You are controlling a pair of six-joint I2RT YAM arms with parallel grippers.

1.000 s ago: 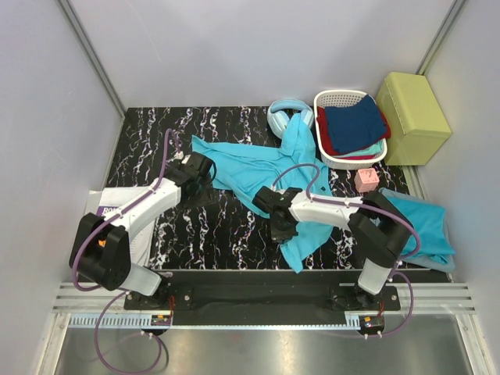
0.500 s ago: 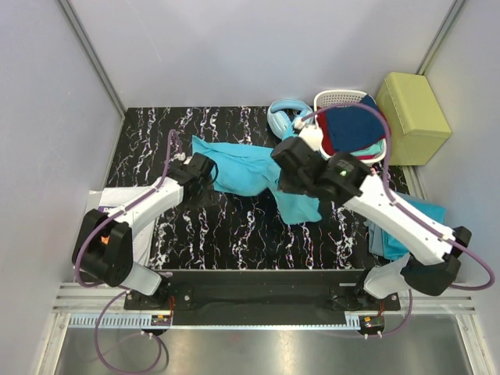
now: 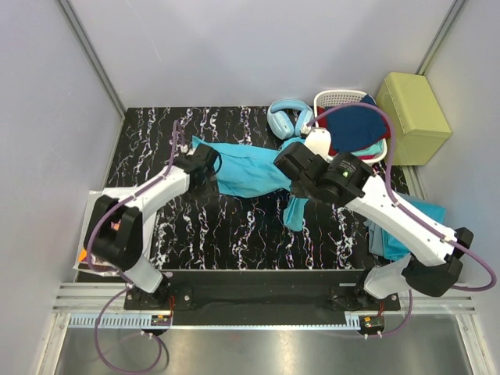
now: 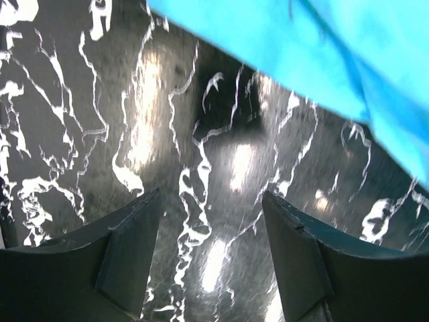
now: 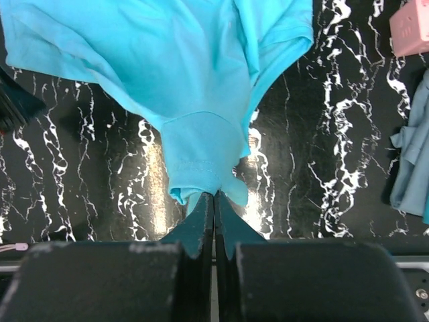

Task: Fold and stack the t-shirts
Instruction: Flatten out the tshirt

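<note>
- Nearest, at the right edge of the tabletop: other t-shirts lie in a flat stack, partly hidden under the right arm. They're already folded.
- Right hand: fingers pressed together, pinching a small fold of the turquoise t-shirt. We can't tell whether that fold is sleeve or hem.
- From that pinch the cloth fans out over the middle of the tabletop. One tail hangs down toward the near side, and the rest stretches left toward the other arm.
- Left hand: fingers apart with only bare tabletop between them. The t-shirt's edge sits just beyond the fingertips and we see no contact.
- Handling, as we judge it: light, thin and limp, with no stiffness. It'll sag and bunch from a single pinch, and it could slip out of a shallow bite. It isn't fragile.
- Where to hold: we'd take a doubled edge such as the hem, a shoulder seam or a sleeve cuff, not mid-panel. We'd want two well-separated grips to pull it flat before any fold, so the left hand should take the near left edge.
- Farther back: a pink cube, pale blue headphones and a white basket holding dark blue and red clothes, with a yellow box beside it. The t-shirt's far edge lies close to the headphones, so we see a snag risk when dragging.
</note>
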